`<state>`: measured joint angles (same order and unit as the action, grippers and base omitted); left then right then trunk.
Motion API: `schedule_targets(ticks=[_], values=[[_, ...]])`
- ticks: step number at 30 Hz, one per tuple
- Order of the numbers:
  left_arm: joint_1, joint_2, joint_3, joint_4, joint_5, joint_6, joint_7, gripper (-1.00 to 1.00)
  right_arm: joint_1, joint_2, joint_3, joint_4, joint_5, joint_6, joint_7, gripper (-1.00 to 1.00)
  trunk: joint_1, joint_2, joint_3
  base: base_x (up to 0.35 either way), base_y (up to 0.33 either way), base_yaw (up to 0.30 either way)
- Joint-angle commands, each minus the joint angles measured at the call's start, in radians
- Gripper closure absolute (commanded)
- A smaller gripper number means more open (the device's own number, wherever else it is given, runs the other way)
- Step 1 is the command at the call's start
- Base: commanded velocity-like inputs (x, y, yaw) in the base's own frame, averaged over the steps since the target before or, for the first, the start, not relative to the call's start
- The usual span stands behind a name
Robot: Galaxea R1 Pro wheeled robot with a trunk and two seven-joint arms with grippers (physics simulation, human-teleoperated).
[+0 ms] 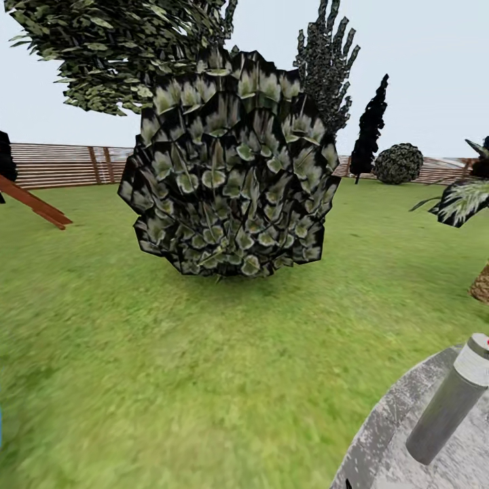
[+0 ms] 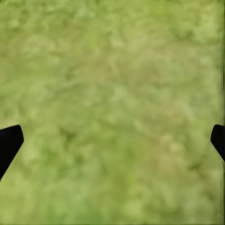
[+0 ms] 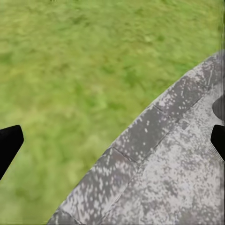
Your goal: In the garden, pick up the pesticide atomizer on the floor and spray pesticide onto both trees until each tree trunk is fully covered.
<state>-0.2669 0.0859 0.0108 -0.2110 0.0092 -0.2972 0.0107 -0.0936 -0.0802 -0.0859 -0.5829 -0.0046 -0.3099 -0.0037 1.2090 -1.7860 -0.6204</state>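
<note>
Head view gives me a round leafy bush (image 1: 229, 166) on the grass floor (image 1: 136, 353), a grey post (image 1: 448, 401) on paving (image 1: 387, 441); I can't spot the atomizer. My left gripper (image 2: 112, 145) and right gripper (image 3: 112, 145) both hang wide open, empty.

We see even, bright daylight without cast shadows or glare; the grass (image 1: 136, 353) renders blurred, most in both wrist views; the bush (image 1: 227, 163) appears sharp, blocky.

No readable text, labels or numbers anywhere; grey post (image 1: 449, 401) top possibly marked, too blurred.
</note>
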Motion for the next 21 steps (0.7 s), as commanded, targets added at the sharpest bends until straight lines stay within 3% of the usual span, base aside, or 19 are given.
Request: schedule_targets(ticks=[1,14,21], values=[[0.000,0.000,0.000,0.000,0.000,0.000,0.000,-1.00,0.000,0.000,0.000,0.000,0.000,0.000,0.000,-1.00,0.000,0.000,0.000,0.339,0.000,-0.268],[0.000,0.000,0.000,0.001,-0.001,0.000,0.000,-1.00,0.000,0.000,0.001,0.001,0.000,0.000,0.000,-1.00,0.000,0.000,0.000,0.339,0.000,-0.268],[0.000,0.000,0.000,0.001,-0.001,0.000,0.000,-1.00,0.000,0.000,0.002,0.002,0.001,0.000,-0.001,-1.00,0.000,0.000,0.000,0.339,0.000,-0.061]])
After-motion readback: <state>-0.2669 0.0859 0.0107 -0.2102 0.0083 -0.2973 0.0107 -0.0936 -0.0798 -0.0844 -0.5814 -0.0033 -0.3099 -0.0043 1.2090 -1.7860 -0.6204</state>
